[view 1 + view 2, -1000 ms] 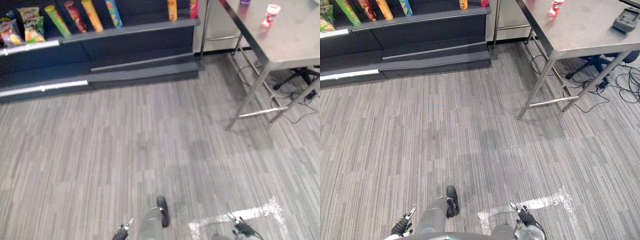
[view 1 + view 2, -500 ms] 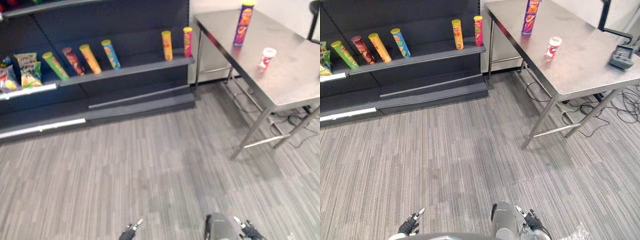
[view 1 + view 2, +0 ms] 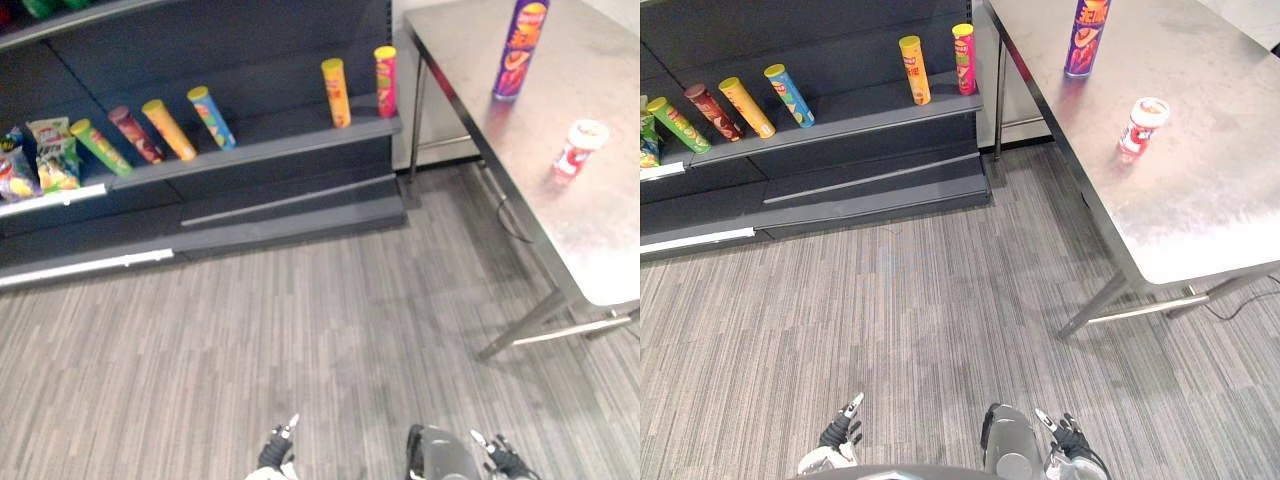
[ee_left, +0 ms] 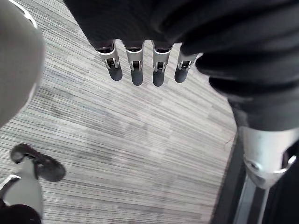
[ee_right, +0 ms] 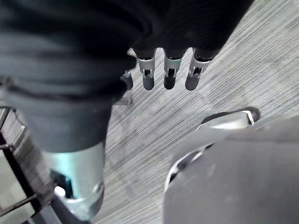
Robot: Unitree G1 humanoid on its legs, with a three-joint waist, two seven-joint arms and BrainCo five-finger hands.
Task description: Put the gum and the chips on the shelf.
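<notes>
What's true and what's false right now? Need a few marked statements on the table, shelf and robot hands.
1. The purple chips can stands upright on the steel table. True.
2. The red-and-white gum tub sits on the shelf. False: it is on the table, apart from the purple chips can.
3. The left robot hand is closed on a can. False: its fingers are straight and it holds nothing.
4. The right robot hand is open and empty. True.
5. Snack bags sit at the shelf's left end. True.
</notes>
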